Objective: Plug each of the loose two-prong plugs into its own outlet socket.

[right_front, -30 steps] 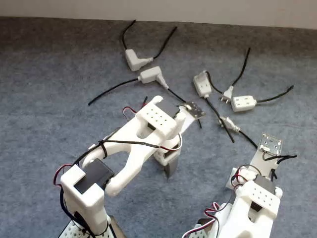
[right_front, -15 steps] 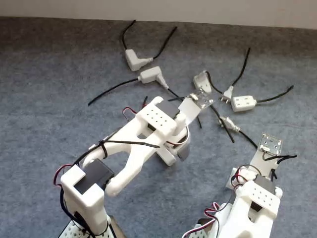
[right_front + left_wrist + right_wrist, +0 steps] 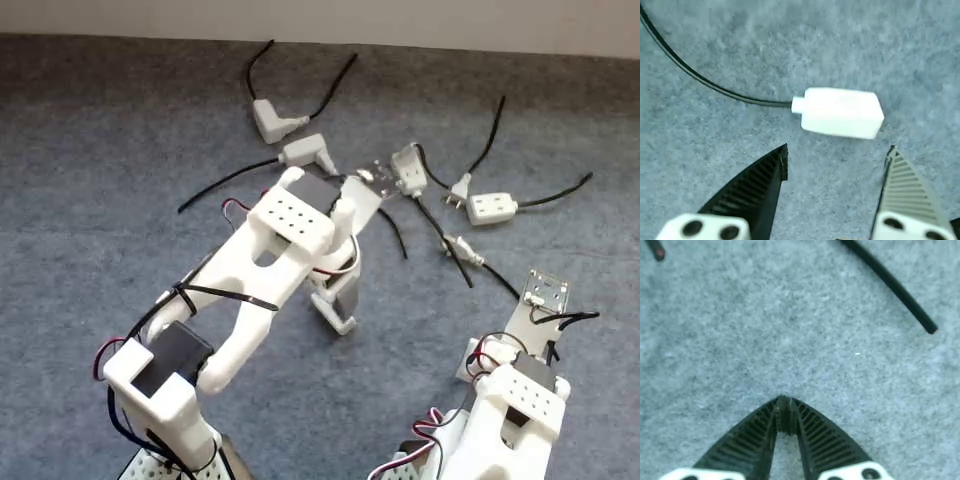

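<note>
Left arm [image 3: 250, 290] has swung away from its base and toward the far side of the table since a second ago; back then its gripper hung over bare grey carpet [image 3: 90, 220] near the middle, and now the wrist sits close to the cluster of loose pieces. Left gripper [image 3: 837, 148] hangs with its jaws spread wide and nothing between them, and it shows in the high view as well [image 3: 340, 305]. Just ahead of its tips a white block [image 3: 840, 112] lies flat on the carpet, not touched, with a black cord [image 3: 700, 77] running off from its narrow neck (which of the pieces in the high view this is, cannot tell). Right arm [image 3: 525, 400] has not moved in that second. Right gripper [image 3: 785, 405] has its jaws pressed together, empty, low over carpet, with a cut cord end [image 3: 890, 285] lying ahead of it. The loose pieces lie where they lay before: a two-prong plug [image 3: 459, 190] just beside an outlet socket [image 3: 491, 207], prongs not in; a second plug [image 3: 462, 248] alone on its cord nearer the right arm; a white piece [image 3: 408, 168] next to the left arm's wrist; two more white pieces [image 3: 303, 152] and [image 3: 272, 120] farther off toward the wall
</note>
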Robot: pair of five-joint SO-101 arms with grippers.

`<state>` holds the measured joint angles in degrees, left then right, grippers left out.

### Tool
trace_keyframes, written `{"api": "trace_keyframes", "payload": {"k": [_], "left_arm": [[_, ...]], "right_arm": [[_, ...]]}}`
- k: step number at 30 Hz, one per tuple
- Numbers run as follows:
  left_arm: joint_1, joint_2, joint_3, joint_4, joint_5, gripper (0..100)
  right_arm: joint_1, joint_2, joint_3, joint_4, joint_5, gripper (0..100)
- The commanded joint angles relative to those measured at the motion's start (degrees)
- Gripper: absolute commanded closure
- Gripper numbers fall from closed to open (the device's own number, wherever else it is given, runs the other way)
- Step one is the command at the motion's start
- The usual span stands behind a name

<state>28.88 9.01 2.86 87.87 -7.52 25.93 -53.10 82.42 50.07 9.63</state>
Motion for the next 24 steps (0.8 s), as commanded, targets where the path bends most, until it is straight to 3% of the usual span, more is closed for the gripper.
{"api": "trace_keyframes", "payload": {"k": [1,4,10,17,24], "left_arm": [[-0.5,0.7,2.3,-1.5,-0.2,69],[0.0,5.1,4.4,-6.5,0.1,69],[3.3,10.2,1.3,-9.1,0.2,69],[3.0,13.1,-9.2,-9.5,0.2,69],[3.0,24.6,-21.6,-9.4,0.3,69]], "right_arm": [[-0.7,-0.7,-0.1,-0.7,0.5,98.6],[-0.7,-0.7,-0.1,-0.7,0.5,98.6],[-0.7,-0.7,-0.1,-0.7,0.5,98.6],[-0.7,-0.7,-0.1,-0.7,0.5,98.6],[-0.7,-0.7,-0.1,-0.7,0.5,98.6]]}}
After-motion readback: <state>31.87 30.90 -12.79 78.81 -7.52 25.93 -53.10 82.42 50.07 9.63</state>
